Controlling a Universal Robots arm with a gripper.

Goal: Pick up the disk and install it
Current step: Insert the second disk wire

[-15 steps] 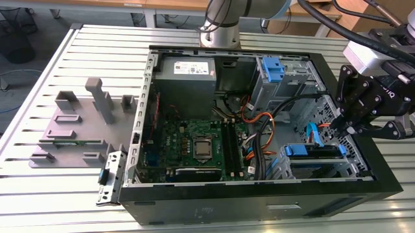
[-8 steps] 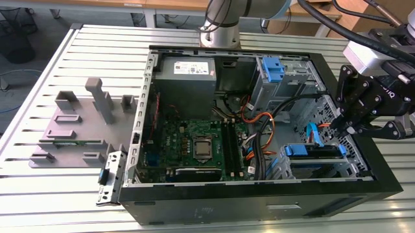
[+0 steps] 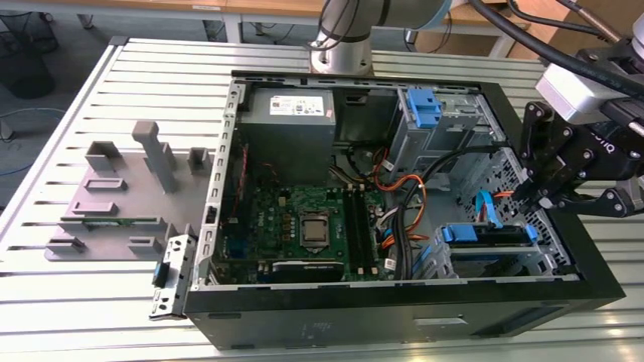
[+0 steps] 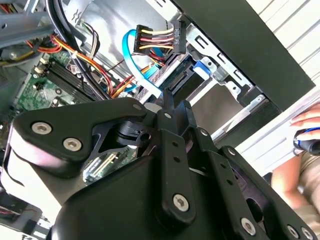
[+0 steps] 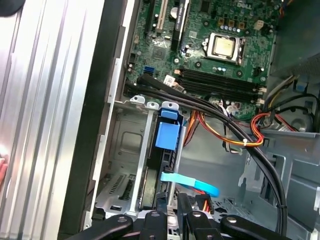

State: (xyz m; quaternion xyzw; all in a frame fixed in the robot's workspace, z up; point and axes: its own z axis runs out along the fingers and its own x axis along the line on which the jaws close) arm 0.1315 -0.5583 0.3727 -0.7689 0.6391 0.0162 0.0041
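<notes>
Now one claw (image 3: 544, 197), slightly open and empty, just above one disk (image 3: 485, 235) seated w/ blue rails.

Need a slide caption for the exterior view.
Black gripper hovering over the blue-railed silver disk seated in the open black computer case.

- A robotics lab or test workshop.
- A slotted aluminium table (image 3: 90, 98) of the kind used for bolting down rigs carries an open PC case (image 3: 403, 302).
- A robot arm's base (image 3: 340, 45) is mounted at the table's far edge.
- Grey fixture blocks (image 3: 131, 188) for parts sit on the table.
- Wooden desks (image 3: 271, 7) and cardboard boxes (image 3: 584, 30) stand behind.
</notes>
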